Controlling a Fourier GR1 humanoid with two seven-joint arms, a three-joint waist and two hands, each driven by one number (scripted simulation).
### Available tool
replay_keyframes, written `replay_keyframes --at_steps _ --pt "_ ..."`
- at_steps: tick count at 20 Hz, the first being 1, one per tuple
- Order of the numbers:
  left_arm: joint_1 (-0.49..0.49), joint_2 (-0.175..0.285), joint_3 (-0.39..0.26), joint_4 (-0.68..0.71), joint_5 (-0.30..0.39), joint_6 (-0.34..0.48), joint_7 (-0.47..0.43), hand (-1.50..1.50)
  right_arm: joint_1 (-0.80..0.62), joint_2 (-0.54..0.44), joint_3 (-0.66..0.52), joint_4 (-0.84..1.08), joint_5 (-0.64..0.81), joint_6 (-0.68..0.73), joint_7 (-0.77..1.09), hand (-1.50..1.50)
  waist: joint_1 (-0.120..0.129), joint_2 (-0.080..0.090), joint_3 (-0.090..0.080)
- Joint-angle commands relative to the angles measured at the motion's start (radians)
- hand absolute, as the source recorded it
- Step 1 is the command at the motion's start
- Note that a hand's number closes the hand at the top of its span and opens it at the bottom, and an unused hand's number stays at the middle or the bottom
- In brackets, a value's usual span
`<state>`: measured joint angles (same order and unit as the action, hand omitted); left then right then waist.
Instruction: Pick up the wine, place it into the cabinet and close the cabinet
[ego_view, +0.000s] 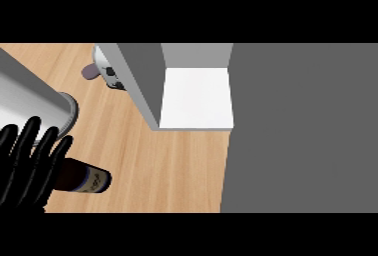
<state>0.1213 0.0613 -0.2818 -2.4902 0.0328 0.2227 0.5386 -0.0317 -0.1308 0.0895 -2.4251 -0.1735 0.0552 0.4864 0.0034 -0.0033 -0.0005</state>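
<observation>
The left hand (29, 165) is wide: its fingers (49, 155) are straight and spread, pointing away from the robot. The wine bottle (90, 180) stands upright on the wooden counter (162, 165), its dark body passing behind these fingers and its labelled part protruding to the hand's right. The open cabinet (196, 97) stands farther ahead and right of the hand, well apart.

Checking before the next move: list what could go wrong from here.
1. The wine bottle sits partly hidden behind the left hand; the hold cannot be seen, so it might slip.
2. The grey panel beside the white shelf lies toward the bottle's side; the bottle could strike it going in.
</observation>
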Motion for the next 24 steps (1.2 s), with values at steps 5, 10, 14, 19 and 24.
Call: replay_keyframes --at_steps 5,10,14,19,24 --pt "0.157 0.017 0.198 -0.044 0.147 -0.103 -0.175 -1.5 0.047 0.008 -0.006 -0.113 -0.038 0.005 0.028 -1.5 0.0 0.0 -0.001" --pt "0.193 0.037 0.419 0.013 0.296 -0.167 -0.219 -1.5 -0.056 0.014 0.013 -0.128 -0.009 -0.057 0.132 -1.5 0.009 -0.002 -0.002" --pt "0.158 0.028 0.469 0.124 0.326 -0.22 -0.252 -1.5 -0.001 0.02 0.004 -0.073 -0.022 -0.005 0.029 -1.5 0.001 0.001 0.0" --pt "0.109 0.032 0.504 0.296 0.292 -0.26 -0.313 -1.5 0.065 0.035 0.051 -0.116 0.026 0.01 0.021 -1.5 -0.005 0.002 0.0" --pt "0.163 0.057 0.583 0.462 0.343 -0.39 -0.438 -1.5 -0.034 0.016 0.023 -0.161 -0.012 -0.042 0.163 -1.5 -0.003 0.002 0.0"
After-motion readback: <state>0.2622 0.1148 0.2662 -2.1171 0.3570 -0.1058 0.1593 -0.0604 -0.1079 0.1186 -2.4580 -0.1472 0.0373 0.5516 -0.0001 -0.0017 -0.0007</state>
